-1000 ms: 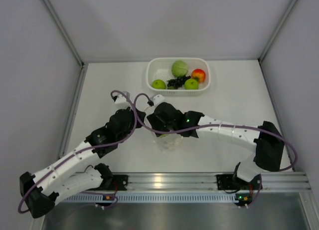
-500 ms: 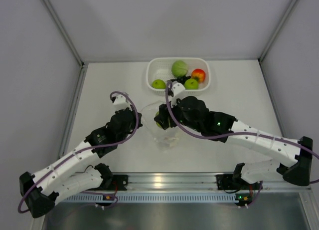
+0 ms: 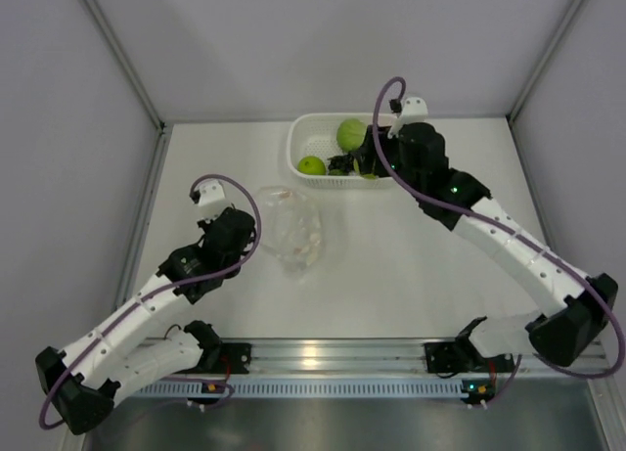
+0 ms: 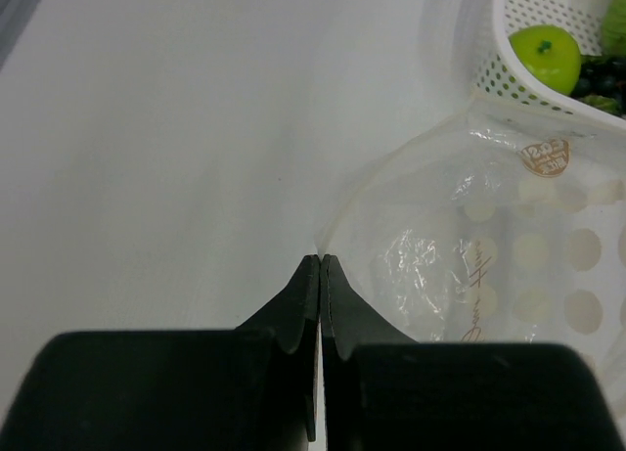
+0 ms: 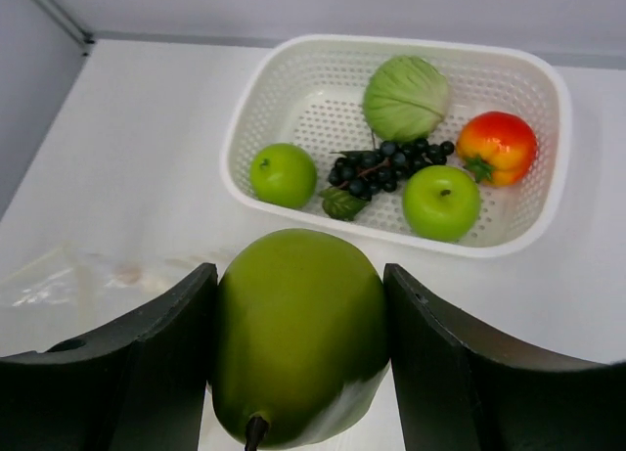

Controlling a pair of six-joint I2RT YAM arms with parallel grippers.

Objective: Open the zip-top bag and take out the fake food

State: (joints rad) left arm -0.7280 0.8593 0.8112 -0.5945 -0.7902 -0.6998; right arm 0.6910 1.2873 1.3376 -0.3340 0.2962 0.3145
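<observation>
The zip-top bag (image 3: 296, 232) lies crumpled and clear on the table's middle left; it also shows in the left wrist view (image 4: 469, 246). My left gripper (image 4: 320, 260) is shut, its tips pinching the bag's near edge. My right gripper (image 5: 300, 275) is shut on a green pear (image 5: 298, 334) and hovers by the near rim of the white basket (image 5: 391, 42). In the basket lie two green apples (image 5: 284, 174), a pale green ball (image 5: 406, 97), a dark grape bunch (image 5: 381, 165) and a red-yellow bell pepper. From above, the right gripper (image 3: 373, 167) hides part of the basket.
The white perforated basket (image 3: 298, 128) stands at the back centre, against the rear wall. Grey walls close the table on the left, right and back. A metal rail (image 3: 323, 355) carrying both arm bases runs along the near edge.
My right gripper came out of the bag with the pear and swung back to the basket. My left gripper drew the bag to the left.
</observation>
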